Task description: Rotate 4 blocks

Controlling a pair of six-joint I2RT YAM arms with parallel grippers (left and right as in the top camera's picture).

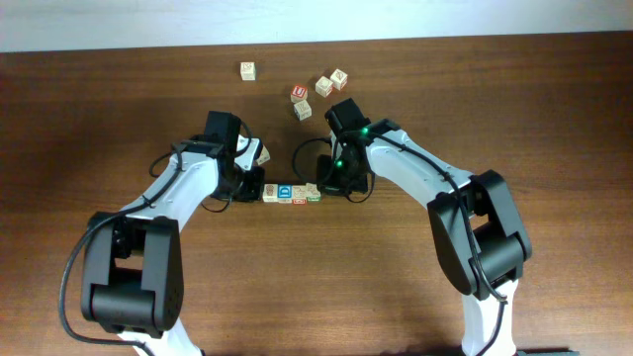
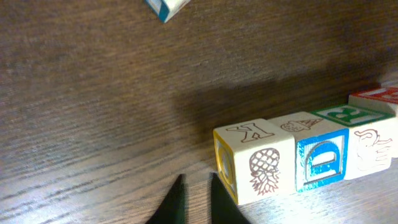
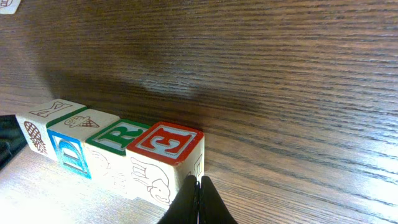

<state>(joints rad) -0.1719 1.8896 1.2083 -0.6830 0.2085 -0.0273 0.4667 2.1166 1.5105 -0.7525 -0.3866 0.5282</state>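
Four alphabet blocks stand side by side in a row on the table. From left to right they are a pale K block with a pineapple, a blue D block, a green R block and a red E block. From above, the row lies between my two grippers. My left gripper stands at the row's left end with its jaws slightly apart and nothing between them. Its right fingertip is against the K block's yellow end face. My right gripper is shut and empty, with its tips against the E block's end face.
Several loose blocks lie further back: one alone, and a cluster with a second red-faced block and pale ones. Another block sits just behind my left wrist. The rest is brown wooden tabletop.
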